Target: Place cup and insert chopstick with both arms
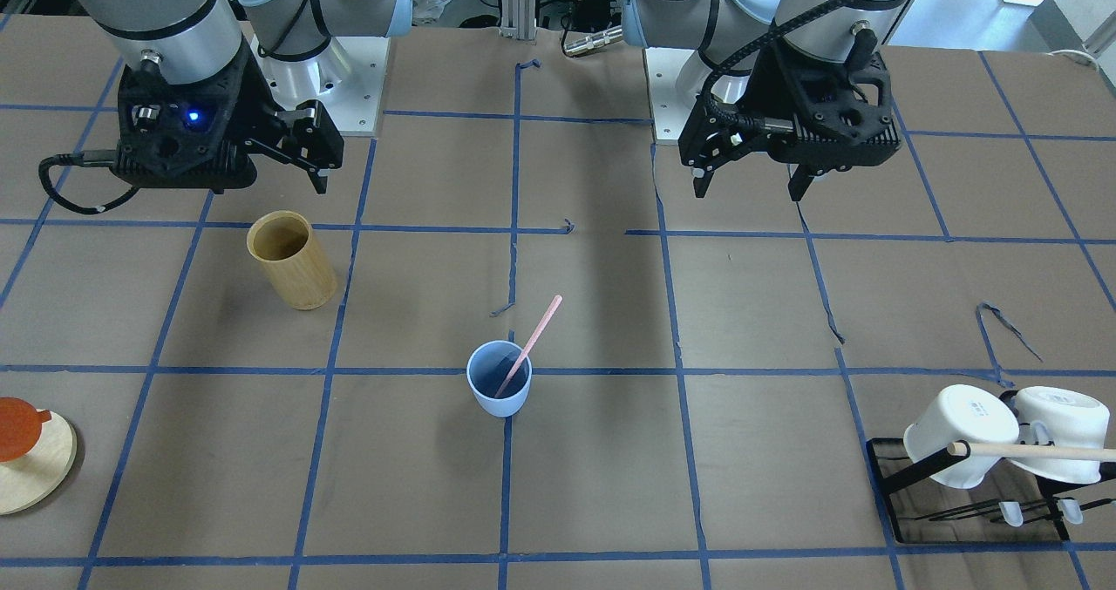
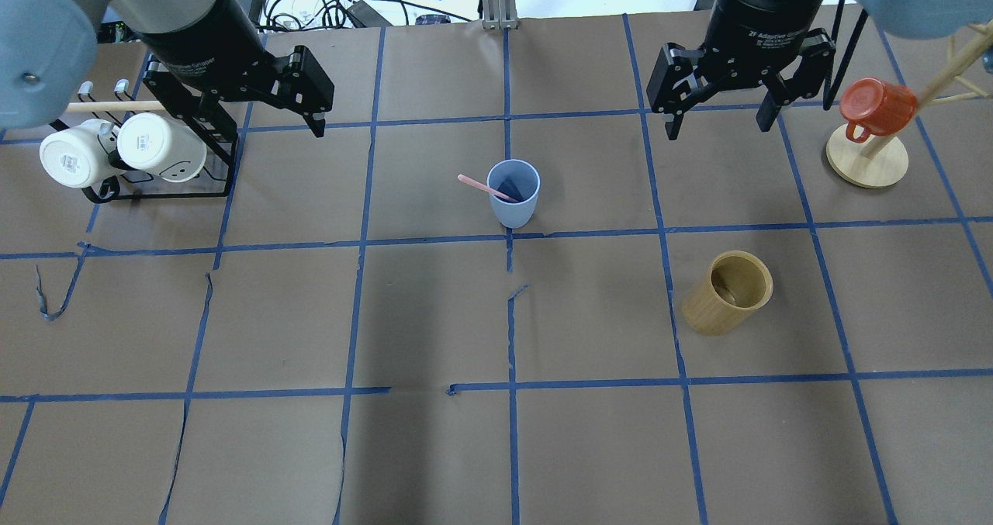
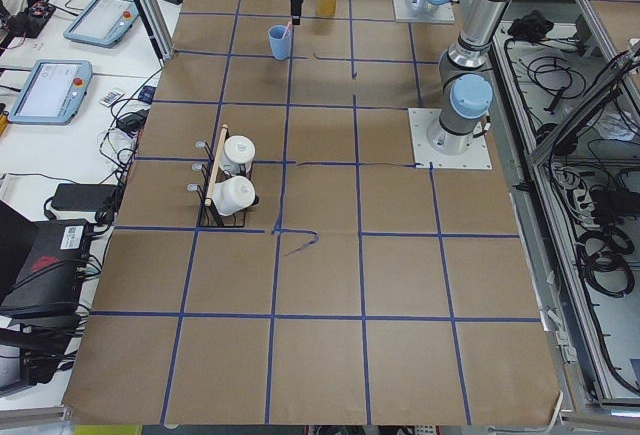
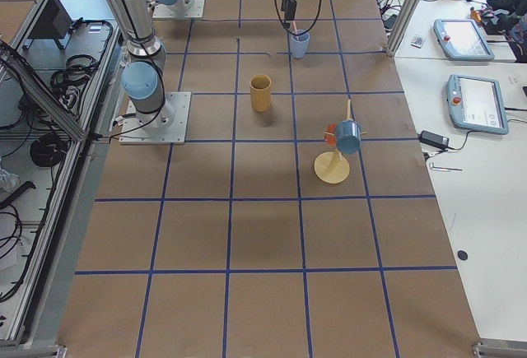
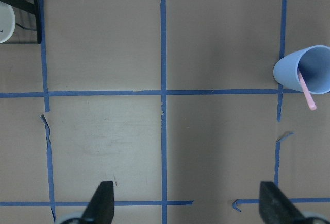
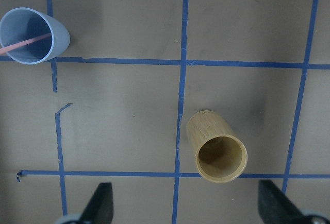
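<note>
The light blue cup (image 1: 499, 381) stands upright near the table's middle, and also shows in the overhead view (image 2: 513, 195) and both wrist views (image 5: 304, 69) (image 6: 33, 36). The pale pink chopstick (image 1: 534, 339) leans inside it, its upper end sticking out over the rim (image 2: 479, 184). My left gripper (image 1: 750, 191) (image 2: 260, 112) is open and empty, raised above the table, well apart from the cup. My right gripper (image 2: 717, 128) (image 1: 257, 172) is also open and empty, raised on the other side. Both wrist views show spread fingertips (image 5: 103, 206) (image 6: 100, 203) with nothing between them.
A tan bamboo cylinder (image 2: 728, 292) (image 6: 216, 154) stands on my right side. A black rack (image 2: 167, 193) with two white mugs (image 2: 116, 153) and a wooden dowel (image 1: 1037, 452) stands under my left arm. A red mug (image 2: 875, 106) hangs on a wooden stand at the far right.
</note>
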`<state>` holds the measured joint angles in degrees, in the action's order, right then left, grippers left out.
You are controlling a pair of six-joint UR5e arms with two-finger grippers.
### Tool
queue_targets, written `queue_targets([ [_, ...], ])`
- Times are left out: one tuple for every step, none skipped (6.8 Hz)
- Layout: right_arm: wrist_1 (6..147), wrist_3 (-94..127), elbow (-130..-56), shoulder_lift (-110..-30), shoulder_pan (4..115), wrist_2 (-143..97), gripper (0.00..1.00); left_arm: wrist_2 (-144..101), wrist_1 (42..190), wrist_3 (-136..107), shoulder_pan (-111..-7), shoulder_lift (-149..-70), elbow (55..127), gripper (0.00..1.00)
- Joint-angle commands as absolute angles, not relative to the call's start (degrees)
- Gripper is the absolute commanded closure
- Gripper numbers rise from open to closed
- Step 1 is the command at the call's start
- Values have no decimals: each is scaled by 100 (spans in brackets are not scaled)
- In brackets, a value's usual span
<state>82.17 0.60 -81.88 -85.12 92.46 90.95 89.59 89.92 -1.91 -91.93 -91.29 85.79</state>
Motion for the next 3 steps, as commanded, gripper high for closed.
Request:
queue_targets([
  [8192,79,-8287,-8647,9193,9088,2,8956,8991,-193,-9202,-9132,8587,0],
  [8270,97,-8532,-8822,9193,9088,3,8965,8991,-185,-9202,-9132,8578,0],
  [8279,97,-8769,-9007,9193,9088,5,8956,8948,-193,-9202,-9149,8578,0],
])
